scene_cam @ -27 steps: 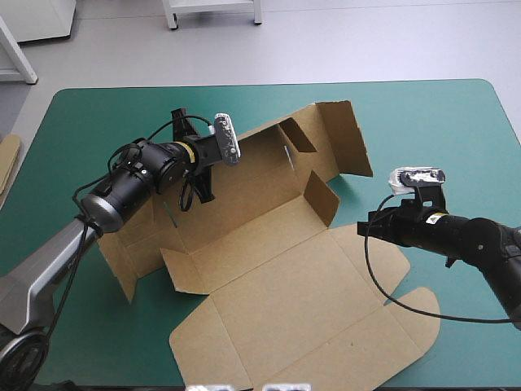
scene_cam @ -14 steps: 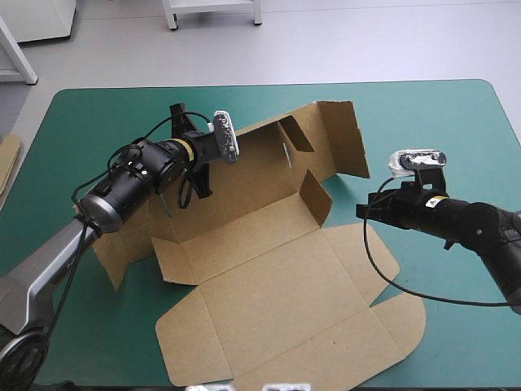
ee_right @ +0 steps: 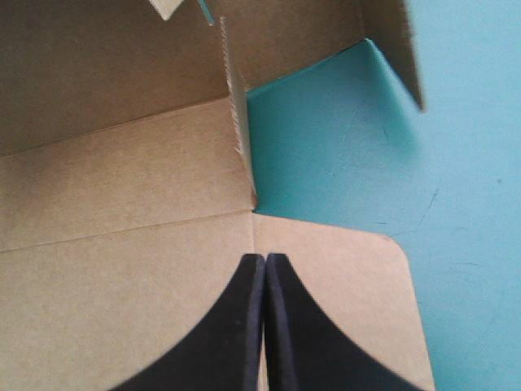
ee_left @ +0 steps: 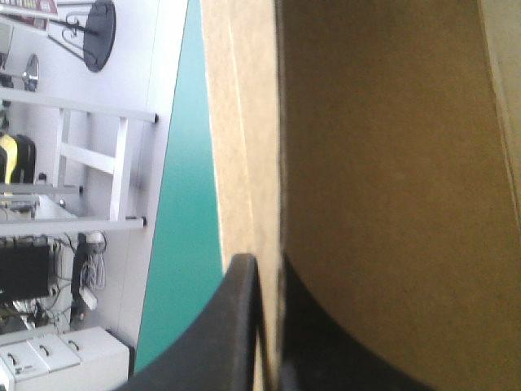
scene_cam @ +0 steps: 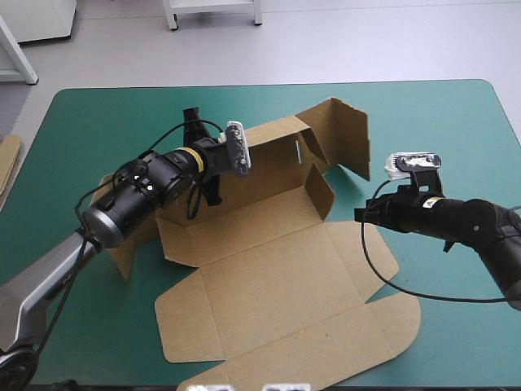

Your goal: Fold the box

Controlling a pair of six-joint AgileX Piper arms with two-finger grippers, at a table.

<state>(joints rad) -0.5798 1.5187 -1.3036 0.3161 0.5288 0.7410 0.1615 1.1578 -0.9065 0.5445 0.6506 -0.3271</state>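
Observation:
The brown box (scene_cam: 277, 285) lies partly formed on the teal-green cover, its lid flat toward the near edge. Its long back wall (scene_cam: 264, 163) stands raised, and a tall end flap (scene_cam: 348, 134) and a smaller flap (scene_cam: 322, 194) stand upright at the right end. My left gripper (scene_cam: 210, 186) is at the back wall's left part, shut on the box. In the left wrist view the board's edge (ee_left: 244, 122) runs between the fingers of my left gripper (ee_left: 269, 326). My right gripper (scene_cam: 361, 216) is shut over the lid's rounded right flap (ee_right: 342, 309), the tip of my right gripper (ee_right: 264, 259) close to the flap's crease.
An edge of more brown board (scene_cam: 6, 167) shows at the table's left edge. Teal-green cover (scene_cam: 444, 122) shows beyond and to the right of the box. The table's near edge runs just under the lid's front flaps.
The left gripper has moved slightly right, bringing the back wall and the end flaps more upright. The whole sheet has slid and turned a little. The right gripper has edged toward the table's far side.

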